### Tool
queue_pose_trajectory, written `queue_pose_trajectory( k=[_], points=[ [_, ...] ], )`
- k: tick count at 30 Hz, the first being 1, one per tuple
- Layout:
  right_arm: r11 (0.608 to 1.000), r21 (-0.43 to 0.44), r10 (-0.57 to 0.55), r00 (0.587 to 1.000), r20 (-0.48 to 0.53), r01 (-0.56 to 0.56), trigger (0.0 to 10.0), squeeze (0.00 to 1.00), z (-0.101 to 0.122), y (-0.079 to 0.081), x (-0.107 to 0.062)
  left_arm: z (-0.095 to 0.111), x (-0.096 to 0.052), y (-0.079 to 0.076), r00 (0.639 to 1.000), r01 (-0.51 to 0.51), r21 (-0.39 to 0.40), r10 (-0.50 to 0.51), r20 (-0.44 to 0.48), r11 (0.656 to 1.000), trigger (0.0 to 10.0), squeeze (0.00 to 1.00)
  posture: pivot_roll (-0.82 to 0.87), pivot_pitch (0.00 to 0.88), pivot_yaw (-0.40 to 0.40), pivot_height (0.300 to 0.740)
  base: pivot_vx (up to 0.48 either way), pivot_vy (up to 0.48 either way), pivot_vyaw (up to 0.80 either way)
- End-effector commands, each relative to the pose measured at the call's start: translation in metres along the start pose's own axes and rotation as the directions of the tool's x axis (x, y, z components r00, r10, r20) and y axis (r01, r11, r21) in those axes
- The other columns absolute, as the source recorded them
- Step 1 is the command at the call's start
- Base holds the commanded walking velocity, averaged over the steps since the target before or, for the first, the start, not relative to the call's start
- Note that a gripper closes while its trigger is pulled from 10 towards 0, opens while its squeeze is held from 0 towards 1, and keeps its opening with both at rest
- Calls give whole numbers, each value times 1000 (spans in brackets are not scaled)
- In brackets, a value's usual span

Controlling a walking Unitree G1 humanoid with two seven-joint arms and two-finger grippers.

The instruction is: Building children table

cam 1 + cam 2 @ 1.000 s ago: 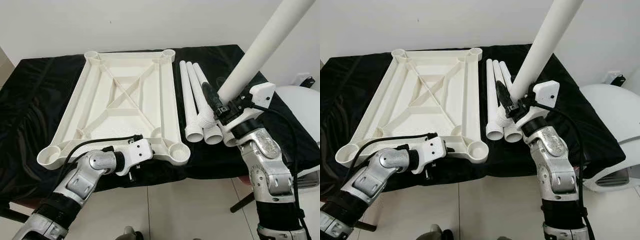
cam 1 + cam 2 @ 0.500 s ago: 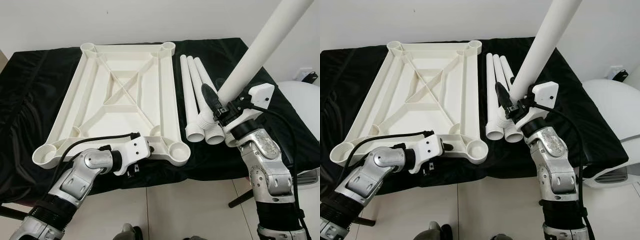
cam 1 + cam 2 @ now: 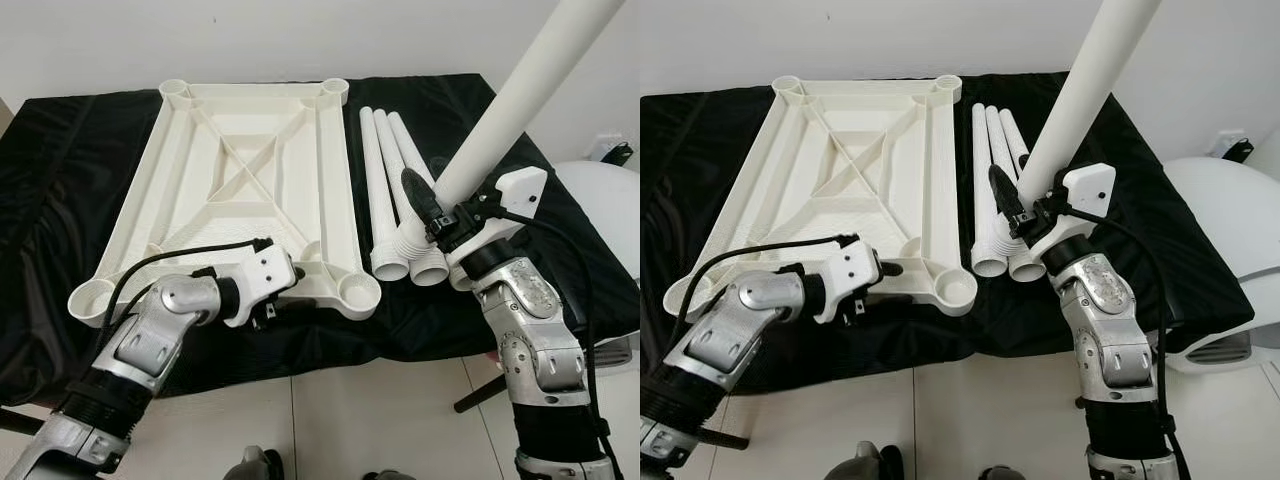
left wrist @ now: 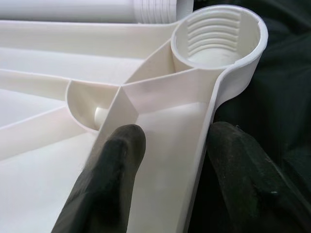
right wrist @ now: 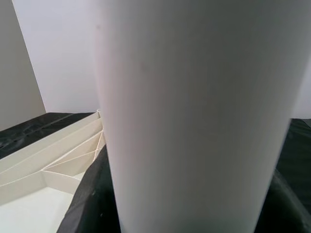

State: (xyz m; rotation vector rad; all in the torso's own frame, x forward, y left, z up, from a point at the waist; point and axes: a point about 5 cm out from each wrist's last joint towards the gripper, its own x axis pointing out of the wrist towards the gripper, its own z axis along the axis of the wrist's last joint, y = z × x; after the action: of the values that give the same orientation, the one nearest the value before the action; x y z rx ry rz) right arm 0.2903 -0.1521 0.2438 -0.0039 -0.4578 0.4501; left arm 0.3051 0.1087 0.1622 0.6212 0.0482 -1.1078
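Note:
A white plastic tabletop (image 3: 335, 200) lies upside down on the black-draped table, ribs up, with a threaded socket (image 3: 357, 290) at each corner. My left gripper (image 4: 175, 141) straddles its near rim just left of the near-right socket (image 4: 218, 34). It is open, with one finger (image 4: 116, 160) inside the rim, a gap away from it, and the other against the outside. My right gripper (image 3: 445, 207) is shut on a white leg (image 3: 520, 90), held tilted up to the right above the table. Three more legs (image 3: 390, 200) lie side by side right of the tabletop.
The black cloth (image 3: 80, 150) covers the whole table and hangs over its front edge. A white rounded object (image 3: 600, 200) stands right of the table. Tiled floor (image 3: 380, 420) lies between me and the table, and a pale wall runs behind it.
My left gripper has moved slightly forward at the tabletop's near rim. The view has shifted a little. The right gripper and its leg have stayed put.

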Motion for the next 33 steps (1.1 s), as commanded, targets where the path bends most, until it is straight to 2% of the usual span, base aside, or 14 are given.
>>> queue_pose_trajectory(
  k=[1, 5, 9, 19, 23, 24, 28, 33],
  points=[
    [1000, -4, 20, 1000, 6, -20, 10000, 0, 2, 2, 2, -5, 0, 6, 997, -74, -2, 74, -36, 997, 10000, 0, -19, 153, 35, 740, 0, 0, 0],
    [1000, -6, 21, 1000, 7, -21, 10000, 0, 2, 2, 3, -4, 5, 4, 997, -71, -5, 70, -32, 997, 10000, 0, -24, 151, 36, 740, 0, 0, 0],
    [1000, -10, 19, 1000, 6, -19, 10000, 0, 2, 1, 3, -3, 7, -2, 1000, -23, -4, 23, -20, 1000, 10000, 0, -27, 149, 37, 740, 0, 0, 0],
    [1000, -7, 23, 1000, 11, -23, 10000, 0, 3, 2, 4, -6, 20, -5, 999, -32, -55, 32, -5, 998, 10000, 0, -26, 145, 38, 740, 0, 0, 0],
    [1000, -1, 31, 999, 12, -31, 10000, 0, 2, 4, 4, -16, 24, -5, 997, -63, -69, 60, -51, 996, 10000, 0, -30, 142, 38, 740, 0, 0, 0],
    [999, 0, 35, 999, 10, -35, 10000, 0, 2, 5, 4, -25, 21, -5, 993, -81, -74, 74, -92, 994, 10000, 0, -32, 137, 36, 740, 0, 0, 0],
    [999, -1, 35, 999, 9, -35, 10000, 0, 2, 4, 3, -30, 19, -5, 991, -84, -71, 76, -114, 994, 10000, 0, -32, 136, 36, 740, 0, 0, 0],
    [999, -5, 38, 999, 9, -38, 10000, 0, 2, 3, 4, -34, 17, -11, 991, -32, -50, 25, -132, 998, 10000, 0, -34, 133, 36, 740, 0, 0, 0]
  ],
)
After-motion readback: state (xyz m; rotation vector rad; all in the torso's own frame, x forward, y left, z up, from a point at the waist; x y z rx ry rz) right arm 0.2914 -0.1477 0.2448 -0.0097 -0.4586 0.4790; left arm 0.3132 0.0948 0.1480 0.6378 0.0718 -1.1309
